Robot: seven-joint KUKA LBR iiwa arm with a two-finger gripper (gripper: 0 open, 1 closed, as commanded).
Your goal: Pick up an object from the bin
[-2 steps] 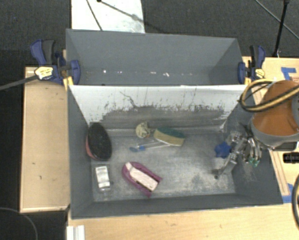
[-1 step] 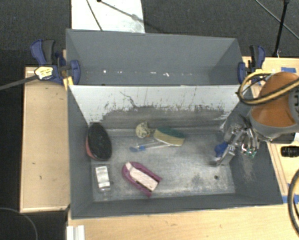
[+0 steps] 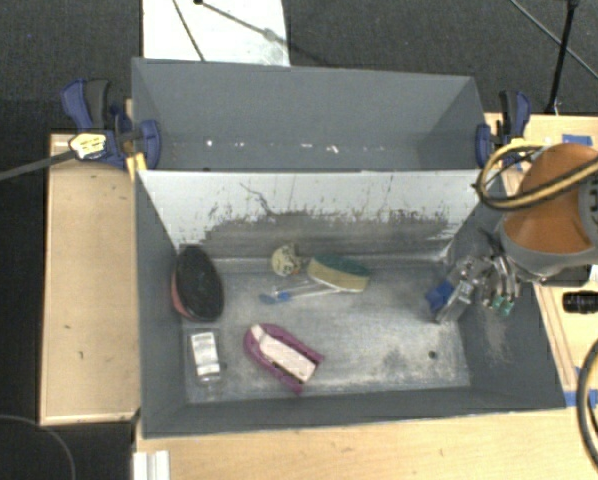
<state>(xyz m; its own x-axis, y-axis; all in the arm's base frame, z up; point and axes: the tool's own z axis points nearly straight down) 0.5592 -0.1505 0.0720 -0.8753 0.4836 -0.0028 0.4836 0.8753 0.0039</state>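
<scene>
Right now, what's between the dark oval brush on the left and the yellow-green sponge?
In the camera view, a small cream round thing and a thin blue stick lie between the brush and the sponge.

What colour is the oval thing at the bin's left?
The oval thing is black, seen best in the camera view.

Arm [image 3: 571, 230] reaches in over the right wall of the bin [image 3: 309, 118]. Orange wrist cover [image 3: 545, 208] sits above that wall, cable [image 3: 496, 171] looped across it. Hand [image 3: 466, 293] angles down-left, low near the floor's right edge.
</scene>
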